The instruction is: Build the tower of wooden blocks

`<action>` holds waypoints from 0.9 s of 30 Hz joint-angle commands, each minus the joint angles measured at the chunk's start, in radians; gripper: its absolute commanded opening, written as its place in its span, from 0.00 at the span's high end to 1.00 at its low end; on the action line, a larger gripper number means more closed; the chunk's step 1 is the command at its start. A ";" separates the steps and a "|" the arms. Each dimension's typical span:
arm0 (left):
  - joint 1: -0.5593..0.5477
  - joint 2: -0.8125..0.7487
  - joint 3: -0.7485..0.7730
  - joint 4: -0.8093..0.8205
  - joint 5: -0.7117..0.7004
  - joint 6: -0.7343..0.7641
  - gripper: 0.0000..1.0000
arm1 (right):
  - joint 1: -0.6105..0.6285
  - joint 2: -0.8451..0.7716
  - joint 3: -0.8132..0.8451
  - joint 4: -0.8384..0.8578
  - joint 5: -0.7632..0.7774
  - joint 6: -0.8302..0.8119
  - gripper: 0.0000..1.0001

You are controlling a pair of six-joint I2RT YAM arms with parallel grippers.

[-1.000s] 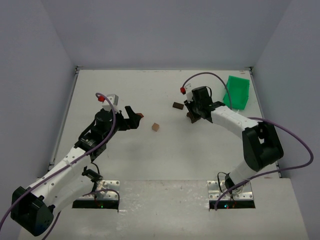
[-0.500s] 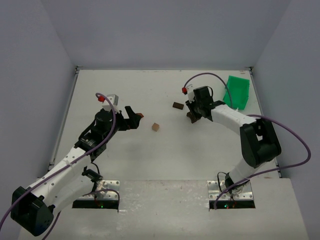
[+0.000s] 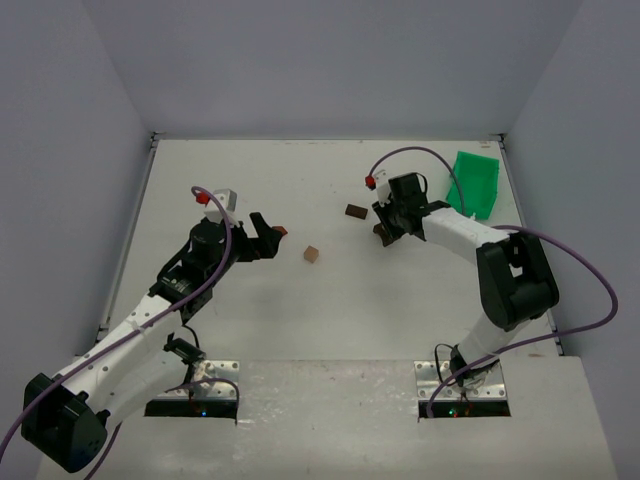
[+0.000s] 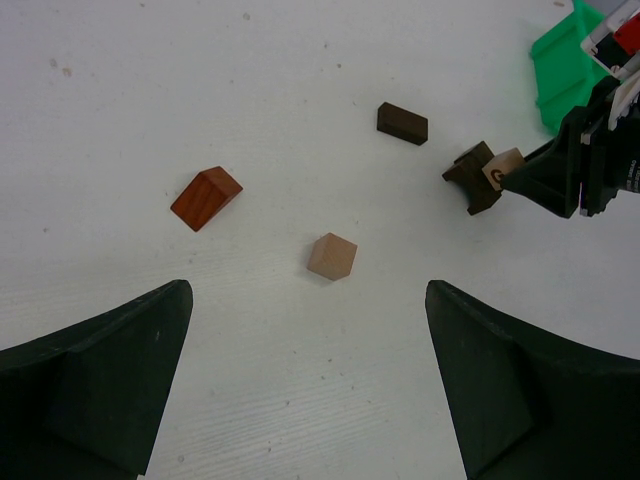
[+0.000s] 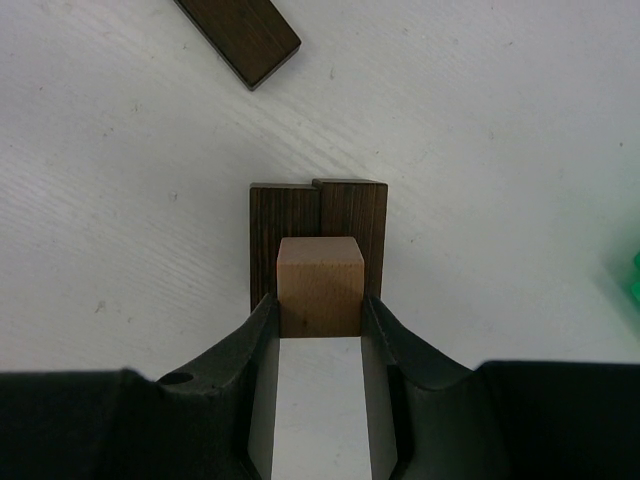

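Near green bin (image 3: 472, 185), right gripper (image 5: 319, 306) grips block (image 5: 319, 280).

Bright even light, soft shadows, sharp

The left claw (image 4: 308, 292) gapes wide; the right claw (image 5: 320, 312) is pinched narrow.

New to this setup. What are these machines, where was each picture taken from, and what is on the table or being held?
Two robot arms are bolted to a white table. One picture looks down from above; the other two come from cameras on the wrists. The left gripper is open and empty. The right gripper pinches a tan block over a pair of dark blocks. Loose on the table lie a flat dark block, a tan cube and a reddish block. A green bin stands far right.
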 commanded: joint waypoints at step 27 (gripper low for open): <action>0.002 -0.021 -0.003 0.042 -0.001 0.003 0.00 | -0.027 0.035 0.055 0.049 -0.035 -0.012 0.68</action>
